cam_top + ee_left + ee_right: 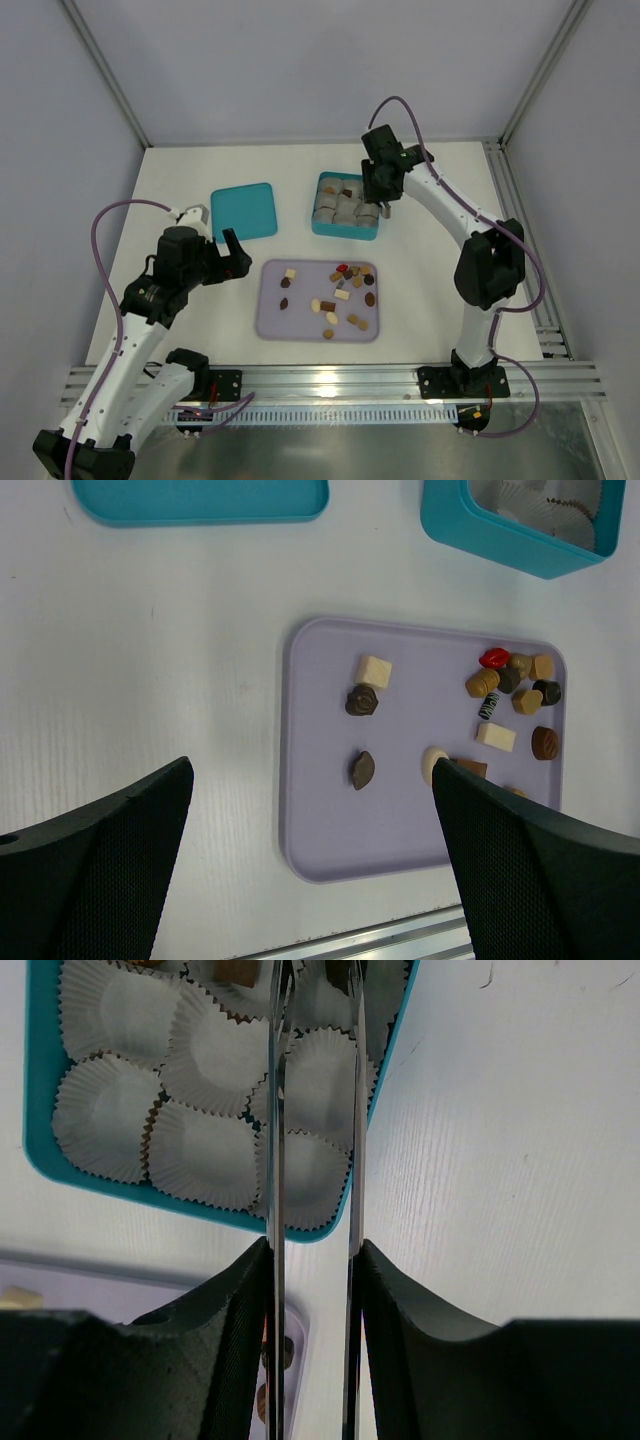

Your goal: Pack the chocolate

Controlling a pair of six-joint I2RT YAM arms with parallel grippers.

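The chocolate (345, 285) lies as several small dark, tan, cream and one red (494, 658) pieces on a lilac tray (270, 325), most of them at its right (515, 685). My left gripper (232, 255) is open and empty, above the table at the tray's left edge (312, 770). My right gripper (378, 195) is shut on metal tongs (277, 1110) and hovers over the teal box (322, 225). The tong blades stand apart over the paper cups (205, 1150); their tips are out of view. A brown piece (238, 970) sits in a far cup.
The teal lid (244, 211) lies flat left of the box. The box's corner (480, 535) shows in the left wrist view. An aluminium rail (330, 378) runs along the table's near edge. White walls enclose the table.
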